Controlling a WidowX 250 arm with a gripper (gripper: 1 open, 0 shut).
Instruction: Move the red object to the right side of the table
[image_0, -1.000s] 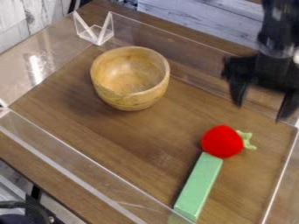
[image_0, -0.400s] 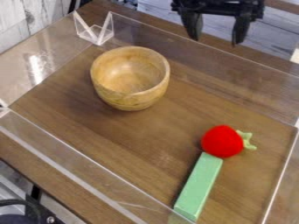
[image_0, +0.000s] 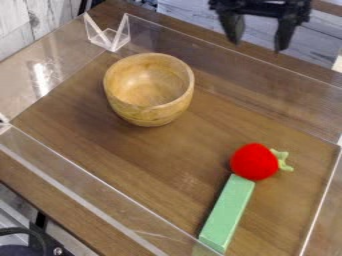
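Nearest the camera, a light-green block (image_0: 227, 213) lies on the wood-grain counter (image_0: 127, 160), its long axis running from about one o'clock at its far end to seven at its near end, with twelve taken as the top of the view. Just off that far end sits the red toy fruit (image_0: 251, 162), block and fruit so close that contact between them cannot be ruled out. The fruit rests on the right-hand side of the counter as the camera sees it, its leafy green stem (image_0: 282, 160) pointing toward three o'clock. Farther back, at between ten and eleven o'clock from the fruit and well apart from it, stands a wooden bowl (image_0: 150, 89). Farthest off, at the top of the view, hangs the dark, slightly blurred tool (image_0: 258, 29), its two fingers spread apart with nothing between them. From there the fruit lies almost straight down the dial, at six o'clock and well apart. By the camera's right, the fruit appears to be where the task wants it, so the likely call is to leave it alone; any further adjustment would mean a reach toward six, with care not to nudge the block.
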